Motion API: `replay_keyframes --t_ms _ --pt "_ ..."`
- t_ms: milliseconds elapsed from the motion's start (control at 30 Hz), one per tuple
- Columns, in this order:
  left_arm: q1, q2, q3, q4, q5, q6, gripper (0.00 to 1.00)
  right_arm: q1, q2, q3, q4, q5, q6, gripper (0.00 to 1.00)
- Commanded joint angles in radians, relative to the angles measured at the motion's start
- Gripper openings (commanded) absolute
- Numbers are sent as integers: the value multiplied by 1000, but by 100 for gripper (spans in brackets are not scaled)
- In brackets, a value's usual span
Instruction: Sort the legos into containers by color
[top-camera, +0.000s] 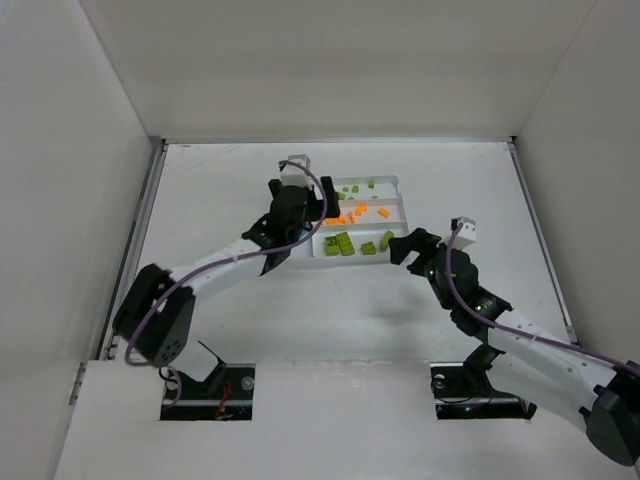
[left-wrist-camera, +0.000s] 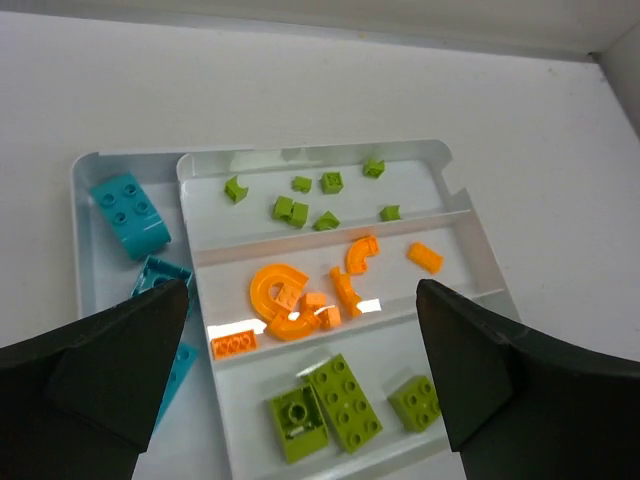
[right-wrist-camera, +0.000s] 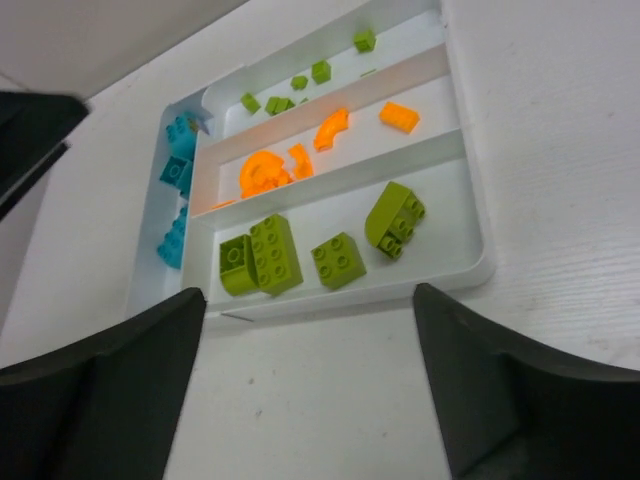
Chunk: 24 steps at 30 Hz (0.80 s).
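Observation:
The white tray has long compartments. In the left wrist view the tray holds small lime green legos in the far row, orange legos in the middle row, large green bricks in the near row and teal legos in the left end compartment. My left gripper is open and empty above the tray's left part. My right gripper is open and empty over the table, just in front of the tray, whose near row holds green bricks.
White walls enclose the table on three sides, and a metal edge strip runs along the left. The left arm reaches diagonally to the tray. The right arm comes in from the lower right.

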<state>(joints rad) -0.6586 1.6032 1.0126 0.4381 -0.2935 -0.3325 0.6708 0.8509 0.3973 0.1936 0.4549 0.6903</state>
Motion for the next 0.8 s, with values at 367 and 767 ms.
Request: replay_keyframes --t_ms 367,767 --pt "122 -814 -502 -521 -214 -339 100 -81 -156 140 -516 219 1 100" --pt "225 -911 -522 -664 -234 -381 100 -244 -380 61 -510 133 -67 100"
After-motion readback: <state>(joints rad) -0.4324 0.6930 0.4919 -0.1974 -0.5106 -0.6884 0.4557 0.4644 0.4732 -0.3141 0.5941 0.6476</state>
